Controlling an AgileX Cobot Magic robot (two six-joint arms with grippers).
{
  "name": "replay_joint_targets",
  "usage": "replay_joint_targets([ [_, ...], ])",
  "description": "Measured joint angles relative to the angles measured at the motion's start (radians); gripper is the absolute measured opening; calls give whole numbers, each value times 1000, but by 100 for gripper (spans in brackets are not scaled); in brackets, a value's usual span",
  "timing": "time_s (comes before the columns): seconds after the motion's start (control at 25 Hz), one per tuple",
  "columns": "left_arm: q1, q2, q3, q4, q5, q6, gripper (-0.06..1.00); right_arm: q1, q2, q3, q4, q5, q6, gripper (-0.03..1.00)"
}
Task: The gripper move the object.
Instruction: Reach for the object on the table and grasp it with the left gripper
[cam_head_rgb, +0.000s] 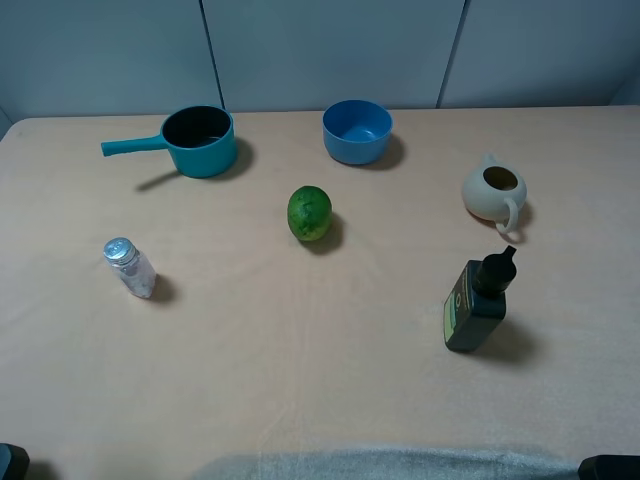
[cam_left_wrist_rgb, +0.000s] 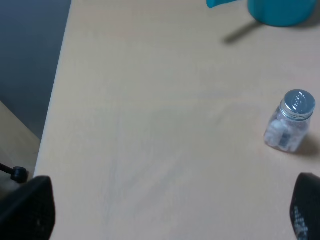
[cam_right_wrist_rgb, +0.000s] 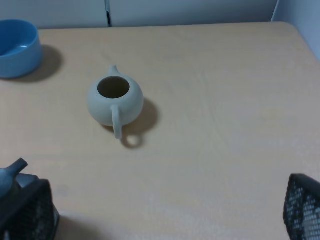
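Hovering above the table (cam_left_wrist_rgb: 150, 125), the left gripper (cam_left_wrist_rgb: 170, 205) is holding its jaws wide apart, gripping and touching nothing. The glass shaker (cam_left_wrist_rgb: 290, 122) is standing cap-up ahead of it, near but apart, on the table's left side, in front of the teal saucepan (cam_head_rgb: 200, 140). The right gripper (cam_right_wrist_rgb: 165, 210) is also gaping empty, near a beige teapot (cam_right_wrist_rgb: 115, 102).

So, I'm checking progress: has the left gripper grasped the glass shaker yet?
No, the glass shaker stands free on the table, and the left gripper is open, touching nothing.
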Motion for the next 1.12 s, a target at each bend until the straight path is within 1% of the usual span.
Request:
replay_joint_targets([
  [1.12,0,0,0,0,0,0,91,0,0,0,0,0,0,69],
])
